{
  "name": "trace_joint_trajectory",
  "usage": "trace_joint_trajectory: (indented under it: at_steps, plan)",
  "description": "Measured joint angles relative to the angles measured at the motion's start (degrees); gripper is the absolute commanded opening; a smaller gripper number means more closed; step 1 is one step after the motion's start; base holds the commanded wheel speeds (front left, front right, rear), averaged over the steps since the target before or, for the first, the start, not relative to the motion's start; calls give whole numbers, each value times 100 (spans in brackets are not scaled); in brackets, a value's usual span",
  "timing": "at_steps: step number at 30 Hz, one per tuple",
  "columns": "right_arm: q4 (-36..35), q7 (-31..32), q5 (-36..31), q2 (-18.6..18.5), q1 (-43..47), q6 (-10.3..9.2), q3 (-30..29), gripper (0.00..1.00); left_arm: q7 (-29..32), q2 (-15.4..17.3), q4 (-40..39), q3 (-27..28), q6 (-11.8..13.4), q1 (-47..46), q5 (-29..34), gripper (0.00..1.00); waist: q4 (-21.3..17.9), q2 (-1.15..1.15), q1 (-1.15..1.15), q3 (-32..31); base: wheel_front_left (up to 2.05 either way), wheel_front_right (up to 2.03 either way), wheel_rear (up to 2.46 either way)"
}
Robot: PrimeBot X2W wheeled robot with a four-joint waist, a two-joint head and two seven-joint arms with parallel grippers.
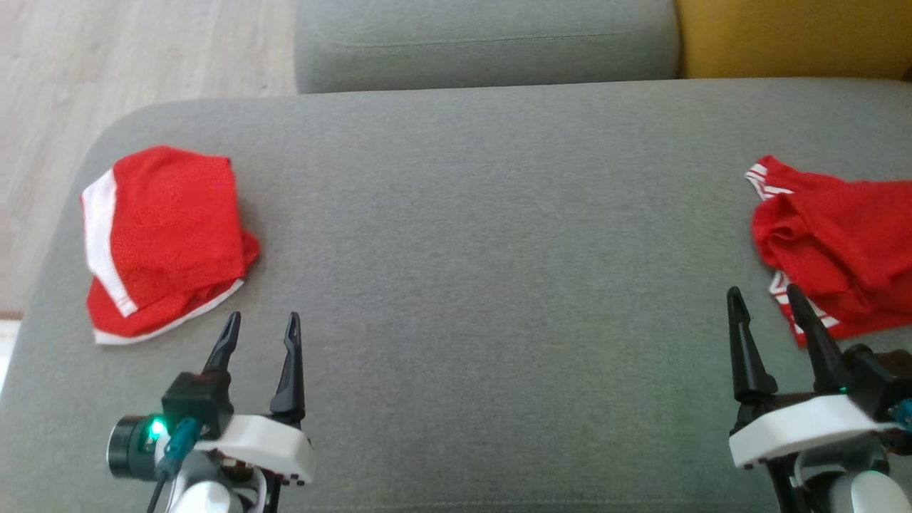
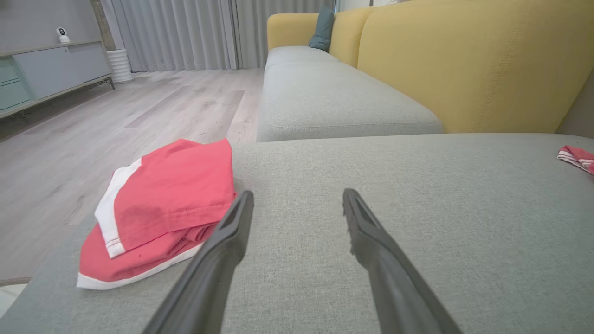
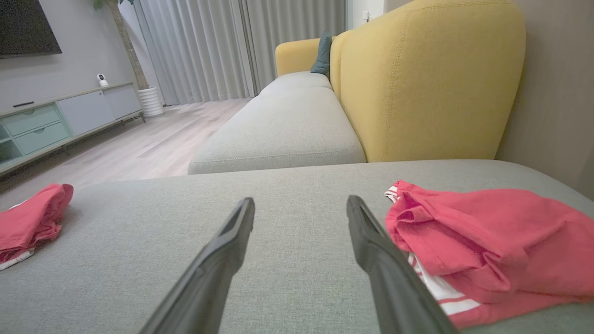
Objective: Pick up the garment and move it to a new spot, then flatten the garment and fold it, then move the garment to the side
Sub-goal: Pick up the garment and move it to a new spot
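Left of crumpled garment (image 1: 837,235), folded garment (image 1: 160,239)

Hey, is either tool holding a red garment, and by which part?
Nothing is held. Left tool and right tool both stand open and empty; the folded garment and the crumpled garment lie loose.

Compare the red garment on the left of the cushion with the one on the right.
The left garment is folded into a neat stack; the right garment lies crumpled. The left garment has broad white bands; the right garment has thin white stripes. Both are red, on the grey cushion.
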Motion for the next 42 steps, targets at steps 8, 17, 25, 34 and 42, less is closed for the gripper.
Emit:
trace_joint_trajectory:
  at_steps: [8, 17, 25, 34, 42]
  plan:
    - [-122, 93, -53, 1, -1, 0, 7, 100, -8, -4, 13, 23, 15, -62, -44, 100, 480, 0, 0, 34, 0, 0, 0]
    - [-292, 212, -131, 4, -7, 0, 123, 100, -20, -27, 66, 74, 10, -186, -59, 100, 1291, 0, 0, 63, 0, 0, 0]
    - [-382, 302, -165, 5, -19, 0, 218, 100, -59, -86, 112, 199, -8, -274, -101, 100, 2034, 0, 0, 110, 0, 0, 0]
    - [-390, 367, -203, 5, -24, 0, 240, 100, -62, -147, 113, 333, -19, -272, -101, 100, 2431, 0, 0, 168, 0, 0, 0]
    - [-438, 422, -214, 5, -58, 0, 288, 100, -66, -212, 60, 393, -66, -275, 11, 100, 2384, 0, 0, 292, 0, 0, 0]
